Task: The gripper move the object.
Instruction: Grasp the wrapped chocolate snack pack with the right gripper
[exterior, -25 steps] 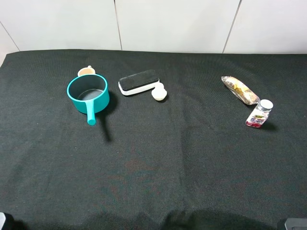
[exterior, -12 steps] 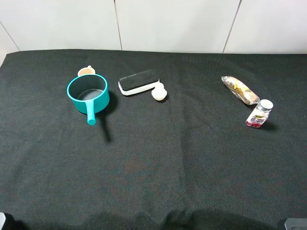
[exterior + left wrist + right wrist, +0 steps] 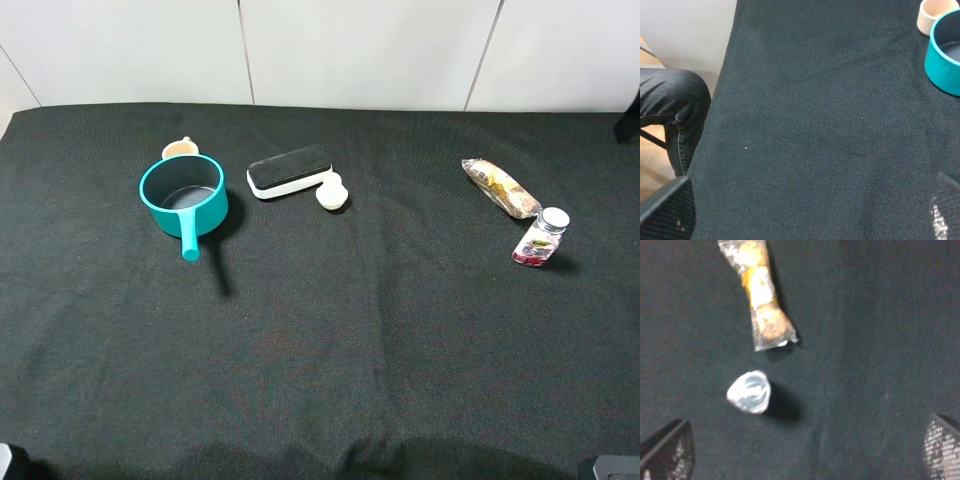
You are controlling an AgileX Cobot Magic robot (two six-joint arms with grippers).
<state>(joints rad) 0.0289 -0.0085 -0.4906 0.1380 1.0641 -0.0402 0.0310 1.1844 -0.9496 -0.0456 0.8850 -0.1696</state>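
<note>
The object, a clear packet of tan and yellow snack pieces (image 3: 500, 187), lies on the black cloth at the right. In the right wrist view the packet (image 3: 760, 295) lies just beyond a small clear bottle with a silver cap (image 3: 749, 391). My right gripper (image 3: 805, 452) hangs above them, open and empty, with its fingers wide apart. A dark part of my right arm (image 3: 631, 115) shows at the right edge of the exterior view. My left gripper (image 3: 810, 212) is open and empty over the cloth near the table's left edge.
The bottle (image 3: 541, 238) stands just short of the packet's near end. A teal pot (image 3: 183, 195) with a small cup (image 3: 180, 149) behind it, a black-and-white eraser (image 3: 290, 171) and a small white object (image 3: 331, 192) are at the left. A person's leg (image 3: 670, 110) is beside the table's left edge.
A dark part of my right arm has come into the exterior view at the right edge. The objects on the cloth have not moved.
</note>
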